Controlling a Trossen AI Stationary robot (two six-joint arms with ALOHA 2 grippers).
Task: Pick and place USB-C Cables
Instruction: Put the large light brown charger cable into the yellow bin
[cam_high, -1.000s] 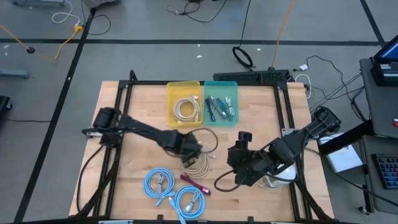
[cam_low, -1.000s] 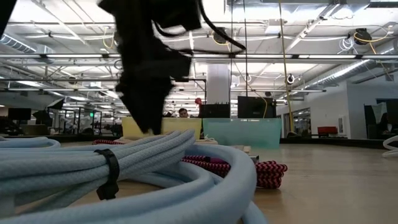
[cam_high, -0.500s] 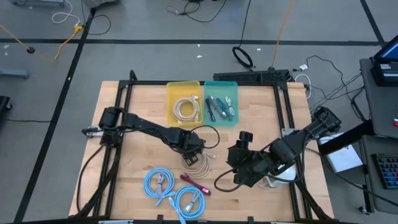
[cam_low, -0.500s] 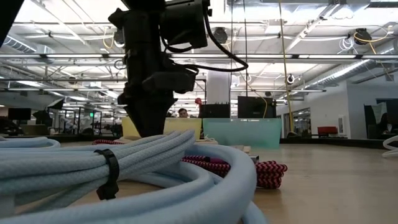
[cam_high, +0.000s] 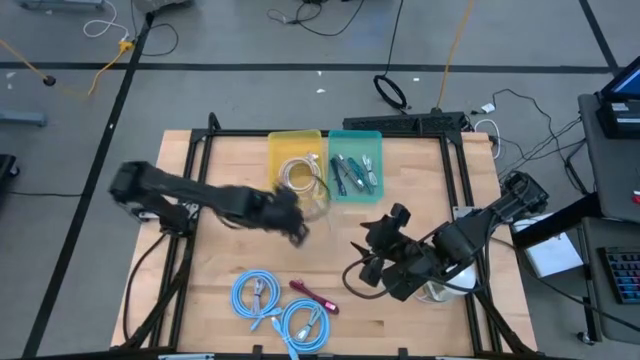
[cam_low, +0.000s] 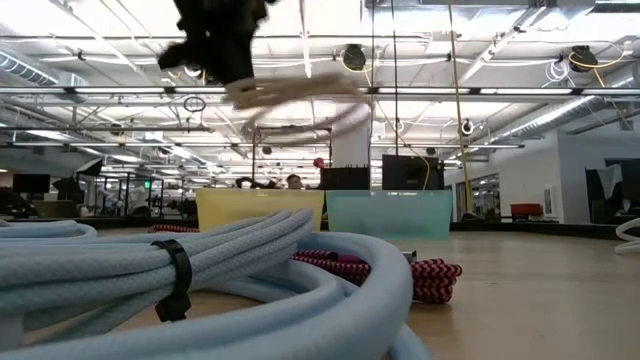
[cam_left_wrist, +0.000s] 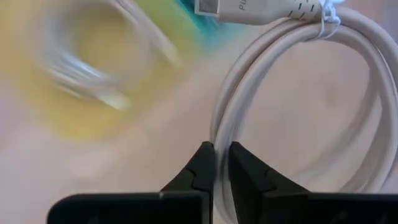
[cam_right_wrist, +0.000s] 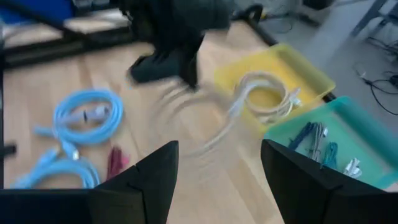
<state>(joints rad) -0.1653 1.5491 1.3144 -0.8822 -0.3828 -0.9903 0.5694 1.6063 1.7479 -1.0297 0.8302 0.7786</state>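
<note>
A beige cable coil (cam_left_wrist: 298, 93) is pinched between the nearly closed fingers of the left gripper (cam_high: 293, 225) and carried above the table, centre of the high view; the yellow bin (cam_high: 278, 150) lies just beyond, toward the top; the right gripper (cam_high: 375, 262), lower right, is held partly open and empty.
</note>
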